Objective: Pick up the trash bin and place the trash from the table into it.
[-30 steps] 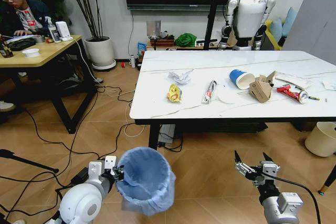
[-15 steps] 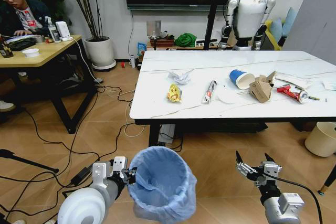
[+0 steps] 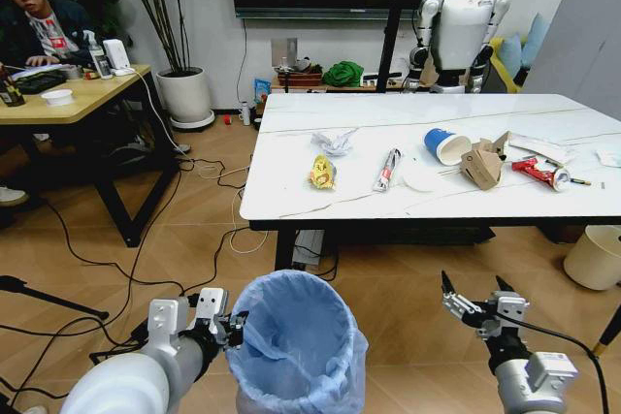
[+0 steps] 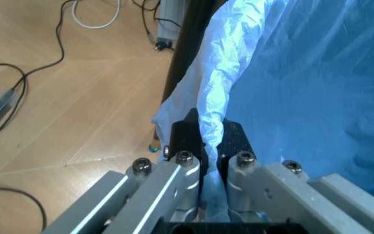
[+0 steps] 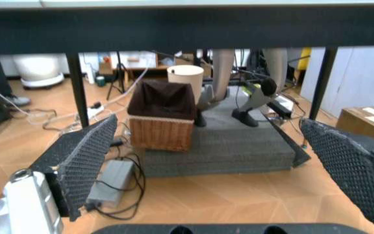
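Observation:
My left gripper (image 3: 231, 325) is shut on the rim of the trash bin (image 3: 296, 346), a round bin lined with a crinkled light-blue bag, held up in front of the table (image 3: 291, 196). The left wrist view shows the fingers (image 4: 229, 146) pinching the bag's edge (image 4: 214, 107). On the white marble-look table lies the trash: a yellow wrapper (image 3: 322, 173), crumpled paper (image 3: 335, 142), a tube (image 3: 387, 169), a blue paper cup (image 3: 445, 145), a torn cardboard box (image 3: 481, 165) and a crushed red can (image 3: 540, 173). My right gripper (image 3: 475, 300) hangs open below the table's front edge, its fingers (image 5: 83, 153) spread wide.
A cream-white round bin (image 3: 594, 256) stands on the floor at the right. Cables (image 3: 97, 259) trail over the wooden floor. A wooden desk (image 3: 73, 94) stands far left, and a wicker basket (image 5: 162, 117) sits under the table.
The bin has risen and shifted right toward the middle, carried by my left gripper. The right gripper has drifted a little to the right and up.

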Tool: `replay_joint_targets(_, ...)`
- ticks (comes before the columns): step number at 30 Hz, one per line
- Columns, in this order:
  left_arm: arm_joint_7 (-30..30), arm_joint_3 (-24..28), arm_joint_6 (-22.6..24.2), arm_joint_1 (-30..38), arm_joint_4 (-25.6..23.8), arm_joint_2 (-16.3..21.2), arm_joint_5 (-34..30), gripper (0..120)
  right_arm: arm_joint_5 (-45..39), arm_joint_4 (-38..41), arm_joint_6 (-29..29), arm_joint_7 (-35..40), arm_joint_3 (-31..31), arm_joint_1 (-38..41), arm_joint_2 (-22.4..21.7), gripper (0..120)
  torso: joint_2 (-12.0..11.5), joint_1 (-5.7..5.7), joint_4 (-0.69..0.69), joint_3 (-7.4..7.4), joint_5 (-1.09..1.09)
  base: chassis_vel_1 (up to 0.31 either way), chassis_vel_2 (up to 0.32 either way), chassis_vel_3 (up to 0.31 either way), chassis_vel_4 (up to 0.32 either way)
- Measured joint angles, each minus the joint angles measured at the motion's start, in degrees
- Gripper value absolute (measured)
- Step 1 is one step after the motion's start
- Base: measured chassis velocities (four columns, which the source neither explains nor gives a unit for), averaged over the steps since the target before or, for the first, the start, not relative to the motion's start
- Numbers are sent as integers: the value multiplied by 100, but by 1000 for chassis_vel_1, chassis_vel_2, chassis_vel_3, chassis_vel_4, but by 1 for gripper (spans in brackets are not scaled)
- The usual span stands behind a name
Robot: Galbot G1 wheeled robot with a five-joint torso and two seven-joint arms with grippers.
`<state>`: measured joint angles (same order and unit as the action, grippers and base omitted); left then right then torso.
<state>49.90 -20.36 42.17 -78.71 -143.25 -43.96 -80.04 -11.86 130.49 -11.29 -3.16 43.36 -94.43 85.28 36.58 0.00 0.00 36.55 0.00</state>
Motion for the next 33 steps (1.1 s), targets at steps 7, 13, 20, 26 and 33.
replay_joint_targets(7,170,-278,-2,-352,-35,-15,-344,0,-370,417,-161,79,48,-162,-7,100,0,0,0,0,0,0,0,0,0)
replay_joint_targets(13,194,-470,-3,-540,-32,-168,-334,0,-552,724,-228,135,195,-282,-57,100,0,0,0,0,0,0,0,0,0)
replay_joint_targets(20,-37,-498,-4,-553,-17,-372,-1,0,-585,801,-281,135,215,-331,-80,100,0,0,0,0,1,0,0,0,0)
replay_joint_targets(26,-80,-471,-5,-584,-11,-463,128,0,-570,794,-292,129,195,-377,-96,100,0,0,0,0,1,0,0,0,0)
replay_joint_targets(33,-133,-512,-5,-659,-6,-516,217,0,-545,758,-281,119,154,-368,-94,100,0,0,0,0,1,0,0,0,0)
